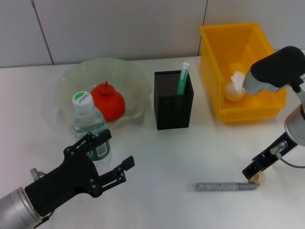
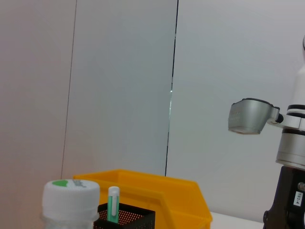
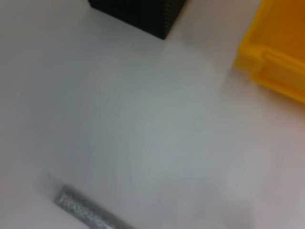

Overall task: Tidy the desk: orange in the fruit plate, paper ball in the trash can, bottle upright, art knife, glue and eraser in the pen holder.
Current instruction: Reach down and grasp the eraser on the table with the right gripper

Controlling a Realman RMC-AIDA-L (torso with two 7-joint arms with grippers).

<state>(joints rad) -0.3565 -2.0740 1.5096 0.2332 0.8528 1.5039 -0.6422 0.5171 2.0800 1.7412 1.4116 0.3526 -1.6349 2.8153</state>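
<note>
The clear bottle (image 1: 89, 125) with a white cap stands upright in front of the glass fruit plate (image 1: 66, 81), which holds the orange (image 1: 108, 101). My left gripper (image 1: 118, 149) is open just in front and to the right of the bottle. The black pen holder (image 1: 174, 102) holds the green glue stick (image 1: 183, 78). The paper ball (image 1: 234, 87) lies in the yellow trash bin (image 1: 217, 57). The grey art knife (image 1: 226, 186) lies on the table. My right gripper (image 1: 252, 172) is down at the beige eraser (image 1: 259, 179), beside the knife's right end.
In the left wrist view the bottle cap (image 2: 70, 193), pen holder (image 2: 128, 217) and yellow bin (image 2: 167, 191) show, with the right arm (image 2: 288, 143) beyond. The right wrist view shows the knife (image 3: 86, 210), pen holder (image 3: 138, 12) and bin (image 3: 276, 52).
</note>
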